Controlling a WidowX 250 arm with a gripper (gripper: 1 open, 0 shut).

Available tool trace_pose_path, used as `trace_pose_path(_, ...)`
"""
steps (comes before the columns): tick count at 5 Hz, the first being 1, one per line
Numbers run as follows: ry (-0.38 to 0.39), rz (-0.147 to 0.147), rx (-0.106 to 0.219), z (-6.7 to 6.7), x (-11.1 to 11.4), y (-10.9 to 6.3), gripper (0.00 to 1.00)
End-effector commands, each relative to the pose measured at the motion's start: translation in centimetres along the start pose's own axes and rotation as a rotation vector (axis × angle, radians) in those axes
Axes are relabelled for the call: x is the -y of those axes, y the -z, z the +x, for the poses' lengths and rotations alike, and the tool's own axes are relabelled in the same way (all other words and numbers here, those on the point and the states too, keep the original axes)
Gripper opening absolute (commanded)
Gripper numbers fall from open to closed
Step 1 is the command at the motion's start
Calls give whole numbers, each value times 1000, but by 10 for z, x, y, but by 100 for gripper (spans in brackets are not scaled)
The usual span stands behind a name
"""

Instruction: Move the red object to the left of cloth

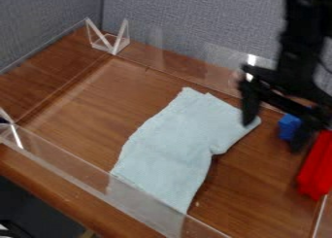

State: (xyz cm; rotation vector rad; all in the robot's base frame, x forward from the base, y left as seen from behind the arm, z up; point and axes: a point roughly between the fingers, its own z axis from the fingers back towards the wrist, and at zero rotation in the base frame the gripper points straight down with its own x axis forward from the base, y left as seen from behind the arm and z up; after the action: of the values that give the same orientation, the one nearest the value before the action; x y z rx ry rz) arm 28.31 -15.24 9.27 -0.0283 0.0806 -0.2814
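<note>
Gripper (282, 116) above the blue block (297, 126), jaws apart — nothing held.
Red object (314, 165) looks stiff, light, smooth — best pinched across its narrow middle, then carried past the cloth (182, 143).

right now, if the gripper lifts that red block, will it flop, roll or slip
The red block looks rigid and flat-sided, so it probably won't flop or roll. Its glossy, plastic-looking surface might slip between the fingers of the open gripper. It likely is light for its size, unlike the limp cloth.

No legible text, labels, brands or nos. anywhere in view; nothing readable on any obj.
</note>
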Motion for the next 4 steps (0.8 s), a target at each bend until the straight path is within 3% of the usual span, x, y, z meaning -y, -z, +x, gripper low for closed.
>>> trace_pose_path(1,38,-13,74,17,22,-5,100)
trace_pose_path(4,56,-11,77,28,17,27,100)
